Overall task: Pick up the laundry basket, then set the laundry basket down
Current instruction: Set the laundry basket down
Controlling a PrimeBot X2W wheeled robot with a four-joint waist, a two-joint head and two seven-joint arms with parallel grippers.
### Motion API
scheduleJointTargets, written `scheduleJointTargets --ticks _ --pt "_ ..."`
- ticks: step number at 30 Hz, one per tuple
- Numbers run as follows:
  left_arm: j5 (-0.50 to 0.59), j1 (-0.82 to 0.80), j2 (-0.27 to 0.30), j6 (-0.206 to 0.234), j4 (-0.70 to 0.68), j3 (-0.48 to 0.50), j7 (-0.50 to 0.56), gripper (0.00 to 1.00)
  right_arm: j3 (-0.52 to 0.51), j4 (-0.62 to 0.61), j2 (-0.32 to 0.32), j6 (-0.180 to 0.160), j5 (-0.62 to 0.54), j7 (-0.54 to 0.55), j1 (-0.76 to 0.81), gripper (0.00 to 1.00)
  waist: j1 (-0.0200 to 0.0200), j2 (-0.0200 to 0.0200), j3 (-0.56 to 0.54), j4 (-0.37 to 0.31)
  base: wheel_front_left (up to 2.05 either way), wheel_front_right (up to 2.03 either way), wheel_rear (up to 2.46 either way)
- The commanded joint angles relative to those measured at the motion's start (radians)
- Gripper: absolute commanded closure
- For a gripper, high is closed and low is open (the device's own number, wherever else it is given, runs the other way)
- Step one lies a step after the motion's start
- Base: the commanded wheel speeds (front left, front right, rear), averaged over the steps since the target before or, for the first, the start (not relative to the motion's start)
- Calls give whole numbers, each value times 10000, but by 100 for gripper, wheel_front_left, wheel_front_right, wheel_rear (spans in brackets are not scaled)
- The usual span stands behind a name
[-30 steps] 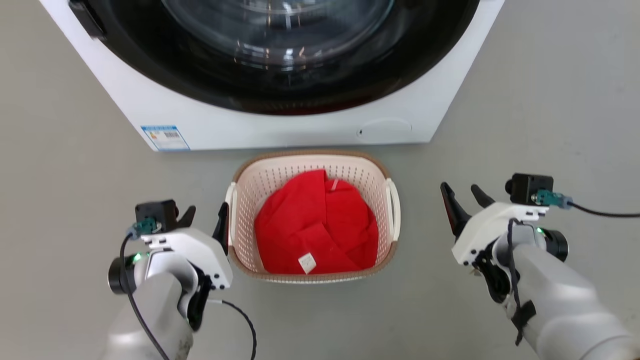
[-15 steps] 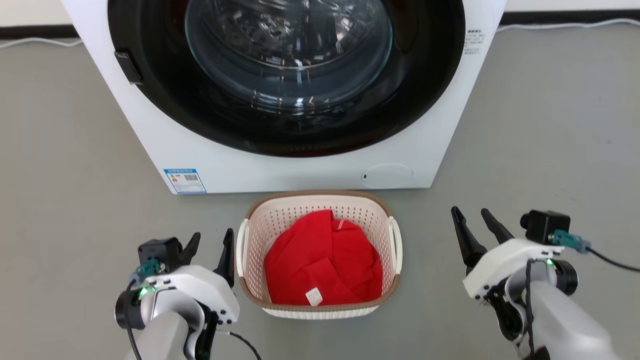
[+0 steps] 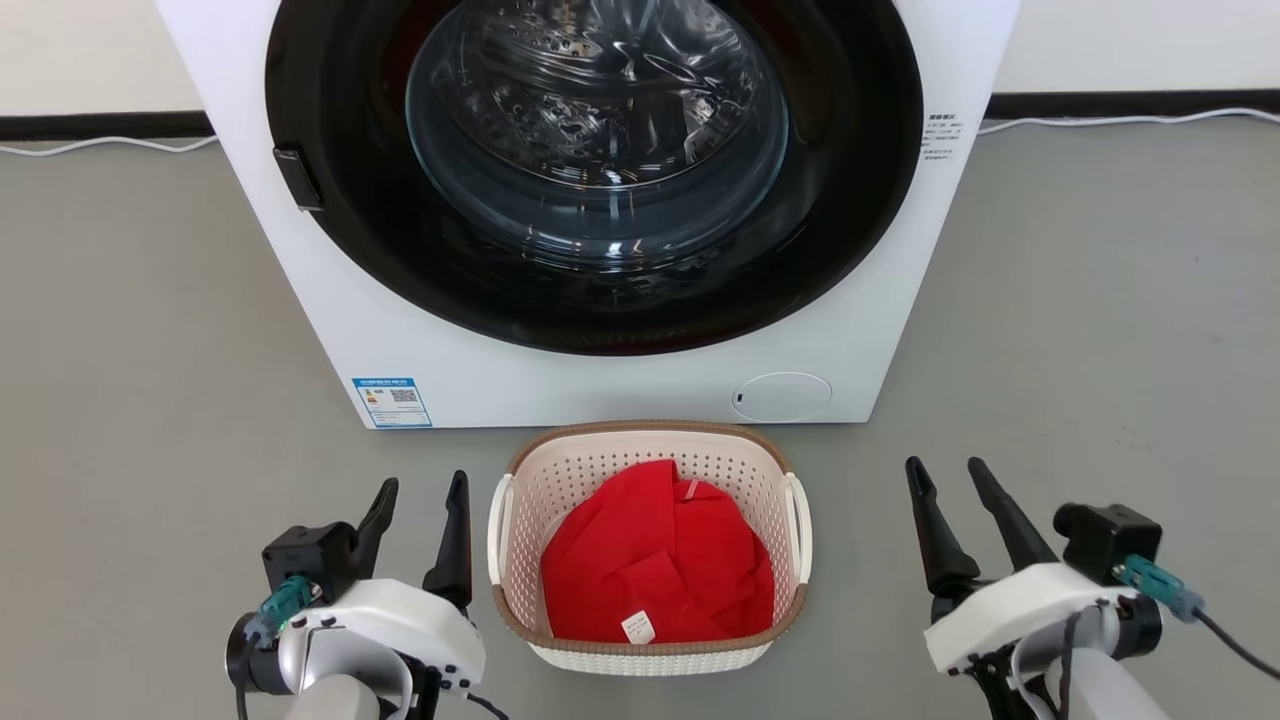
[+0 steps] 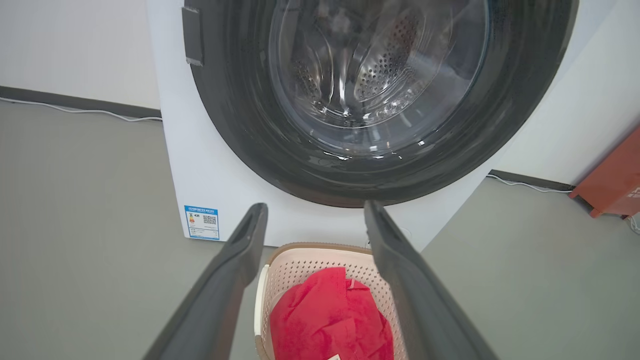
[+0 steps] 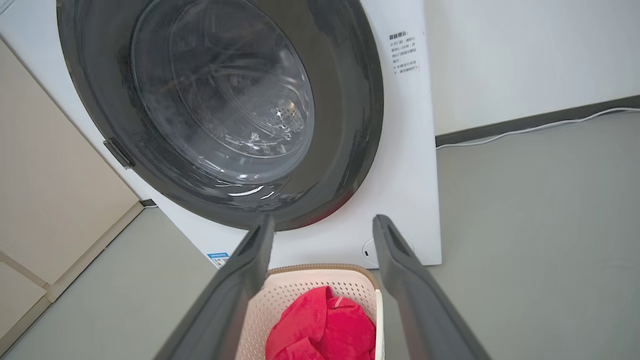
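Presently I find the laundry basket (image 3: 640, 470) between my left gripper (image 3: 421, 487), just beside it, and right gripper (image 3: 944, 470), farther off, both spread empty.

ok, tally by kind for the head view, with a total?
washing machine: 1
laundry basket: 1
red cloth bundle, in the basket: 1
grippers: 2, left gripper and right gripper, both open
Total: 5
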Motion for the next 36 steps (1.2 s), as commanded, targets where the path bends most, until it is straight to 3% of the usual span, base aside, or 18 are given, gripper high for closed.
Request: scheduleJointTargets --ticks 1,13,36 --pt "253 22 31 21 -596 417 -106 0 -76 -682 95 71 -310 -133 240 0 1 -1 -40 32 0 0 0" --pt "1432 1281 -257 36 -2400 1064 -107 0 -1286 -3258 511 71 -1582 -133 1804 0 1 -1 -290 -41 0 0 0" --pt "1639 1692 -356 42 -2779 1123 -107 0 -1765 -3281 666 71 -2147 -134 2075 0 1 -1 -319 -76 0 0 0"
